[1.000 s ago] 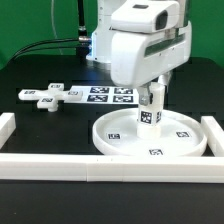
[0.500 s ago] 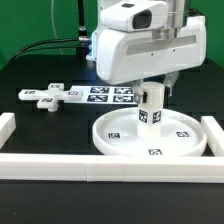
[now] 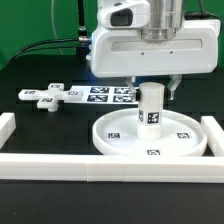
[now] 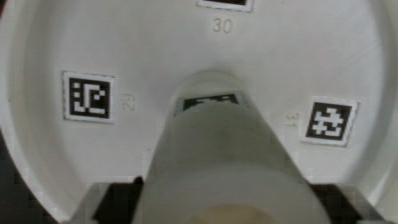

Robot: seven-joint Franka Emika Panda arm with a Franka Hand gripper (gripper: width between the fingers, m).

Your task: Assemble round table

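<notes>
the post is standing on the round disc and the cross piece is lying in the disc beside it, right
No: the cross piece lies on the black table, outside the round disc, toward the exterior view's left. The post does stand on the disc, as the exterior view shows.

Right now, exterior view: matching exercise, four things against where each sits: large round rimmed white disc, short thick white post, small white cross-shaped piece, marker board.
1 large round rimmed white disc
2 short thick white cylindrical post
3 small white cross-shaped piece
4 marker board

a farthest toward the exterior view's left
b upright on the disc
c under the post
d behind the disc

Pairs: 1c, 2b, 3a, 4d
</notes>
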